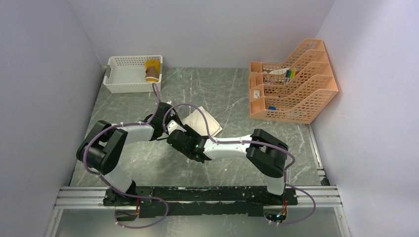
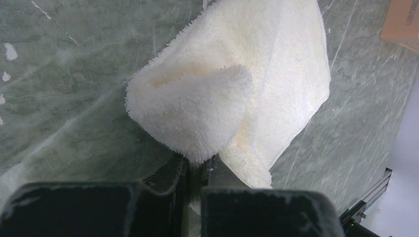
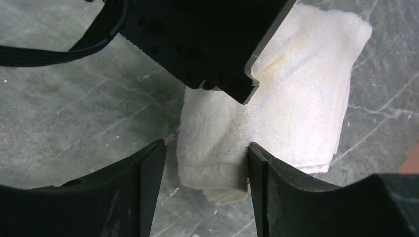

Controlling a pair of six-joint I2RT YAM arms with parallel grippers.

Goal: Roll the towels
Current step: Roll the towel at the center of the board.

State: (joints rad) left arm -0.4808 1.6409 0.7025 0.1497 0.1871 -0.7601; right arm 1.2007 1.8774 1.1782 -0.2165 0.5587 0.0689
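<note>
The grey-green marbled table [image 1: 237,94] bears both arms at its middle. The right gripper [image 3: 205,153] is spread wide astride the near end of the cream towel [image 3: 306,89]. The left gripper [image 2: 195,165] pinches a folded-over corner of it. Farther back, the rolled mustard-yellow towel [image 1: 152,70] sits in the white basket [image 1: 129,89] at far left, and an orange rack [image 1: 296,98] stands at far right.

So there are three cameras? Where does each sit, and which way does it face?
Top external: above and behind, facing down at the table; both arms show.
Left wrist: on the left arm, facing along the left gripper, shut on the cream towel.
Right wrist: on the right arm, facing down past the right gripper, open.
All share that towel.
</note>
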